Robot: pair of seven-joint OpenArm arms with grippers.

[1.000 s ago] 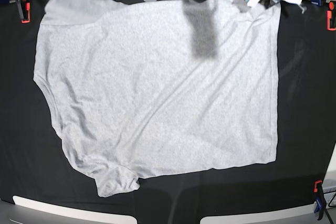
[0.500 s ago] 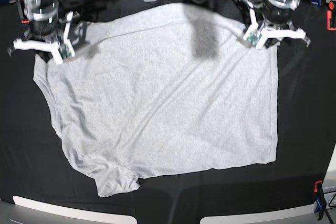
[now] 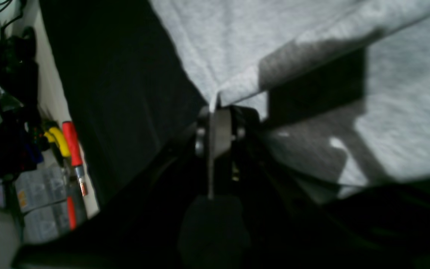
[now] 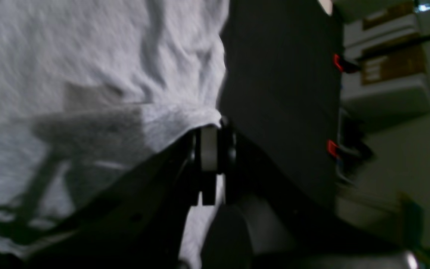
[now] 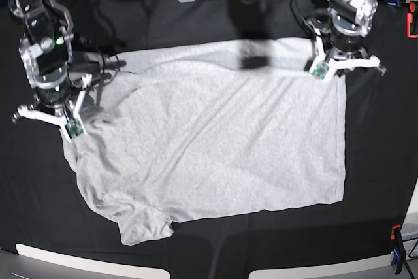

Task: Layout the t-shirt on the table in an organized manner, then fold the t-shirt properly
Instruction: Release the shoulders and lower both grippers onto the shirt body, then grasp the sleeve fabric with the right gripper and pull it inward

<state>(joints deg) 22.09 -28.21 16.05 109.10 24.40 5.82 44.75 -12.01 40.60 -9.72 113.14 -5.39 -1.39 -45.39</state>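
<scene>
Both arms have dragged the t-shirt's (image 5: 215, 142) near edge away from me across the counter (image 5: 379, 161), left fingers (image 3: 215, 112) and right fingers (image 4: 209, 129) clamped on its corners, so I'd say folding's underway.

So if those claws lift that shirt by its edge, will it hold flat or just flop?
Probably flop: the t-shirt is wrinkled and bunches where the right gripper pinches it. It looks thin, so likely light. The left gripper tents its corner, so the rest should drag over the table.
</scene>
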